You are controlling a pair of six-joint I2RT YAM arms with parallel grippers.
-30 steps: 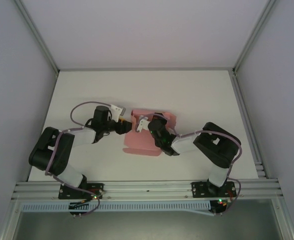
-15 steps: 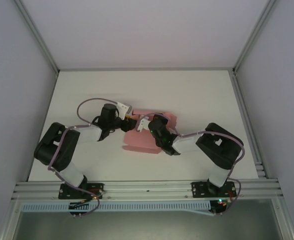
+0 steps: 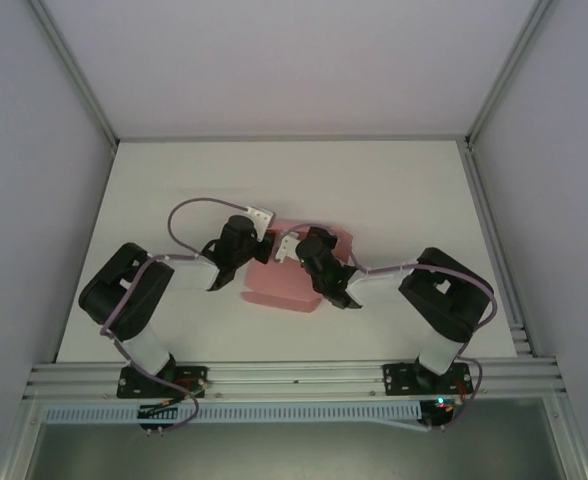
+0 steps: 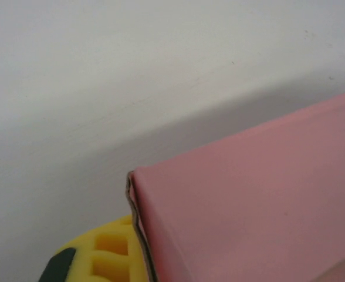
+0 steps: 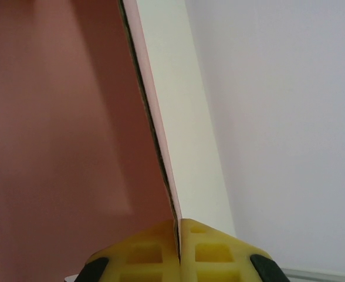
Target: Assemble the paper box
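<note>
The pink paper box [image 3: 282, 285] lies partly folded mid-table between both arms. My left gripper [image 3: 262, 244] is at its left upper corner. In the left wrist view one yellow pad [image 4: 105, 252] presses against the thin edge of a raised pink wall [image 4: 249, 200]; the other finger is hidden behind the card, so the gripper is shut on that wall. My right gripper [image 3: 296, 247] meets the box from the right. There, both yellow pads [image 5: 146, 252] are shut on the edge of an upright pink panel [image 5: 61, 147], pinched at the right gripper [image 5: 178, 238].
The white table [image 3: 404, 200] stretches bare behind and to both sides of the box. Grey enclosure walls and aluminium posts [image 3: 494, 90] bound it. A metal rail [image 3: 294, 375] with the arm bases runs along the near edge.
My left arm swung right to the box and its jaws closed on the box's left wall. The right gripper kept its hold, shifting only slightly.
</note>
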